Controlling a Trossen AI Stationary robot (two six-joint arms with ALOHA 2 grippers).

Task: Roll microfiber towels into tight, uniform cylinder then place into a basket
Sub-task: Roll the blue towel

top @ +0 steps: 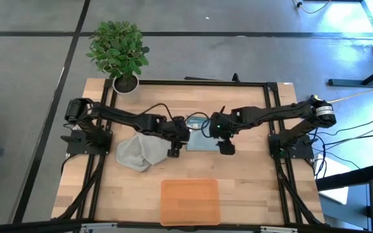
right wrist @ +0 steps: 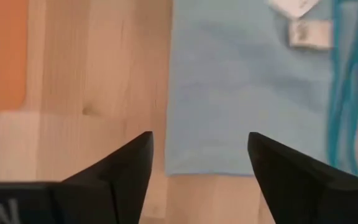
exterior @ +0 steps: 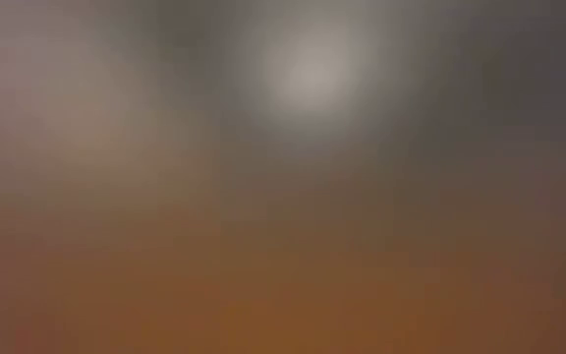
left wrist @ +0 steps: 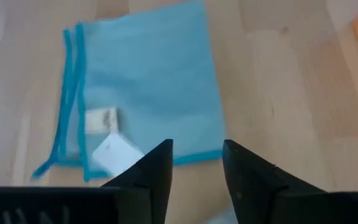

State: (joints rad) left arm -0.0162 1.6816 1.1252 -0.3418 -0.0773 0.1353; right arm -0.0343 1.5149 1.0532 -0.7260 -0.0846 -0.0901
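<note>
Above, both grippers hung with fingers parted and empty, left gripper [top: 173, 153] and right gripper [top: 226, 149] flanking the flat blue towel [top: 199, 140]; the grey towel [top: 138, 153] lay crumpled beside it, the basket [top: 190, 201] near the table's front edge.

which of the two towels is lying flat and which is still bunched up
The pale blue towel lies flat and folded at mid-table between the left gripper and right gripper. The grey towel, left of it, sits in a crumpled heap.

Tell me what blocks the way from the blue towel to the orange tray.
Nothing visible does. The blue towel lies flat mid-table between the left gripper and right gripper; bare wood separates it from the orange tray. The grey towel sits off to the side.
</note>
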